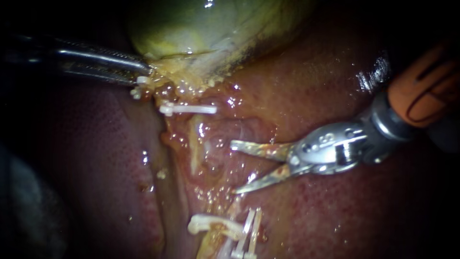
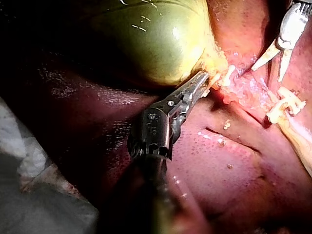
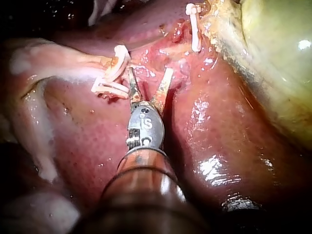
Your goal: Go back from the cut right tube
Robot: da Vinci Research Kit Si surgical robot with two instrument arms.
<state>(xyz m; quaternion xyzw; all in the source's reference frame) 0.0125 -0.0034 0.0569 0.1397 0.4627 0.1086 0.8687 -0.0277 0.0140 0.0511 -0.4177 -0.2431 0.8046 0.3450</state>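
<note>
My right instrument [image 1: 235, 168] comes in from the right, its two blades open wide over raw liver bed and holding nothing. A pale cut tube stump [image 1: 211, 223] lies below the blades, with white clips [image 1: 249, 230] on it. Another white clip [image 1: 187, 109] lies across the tissue under the gallbladder [image 1: 201, 29]. My left instrument [image 1: 143, 72] is shut on the gallbladder's yellow lower edge. The right wrist view shows the open blades [image 3: 148, 78] beside the clipped stump [image 3: 109, 87]. In the left wrist view the left instrument's jaws [image 2: 202, 83] pinch the gallbladder's [image 2: 156, 39] rim.
Dark red liver [image 1: 96, 168] surrounds the raw bed. A small white clip [image 1: 139, 88] sits next to the left jaws. Pale gauze [image 2: 29, 195] lies behind the left instrument's shaft. The right instrument's orange sleeve [image 1: 421, 91] fills the upper right.
</note>
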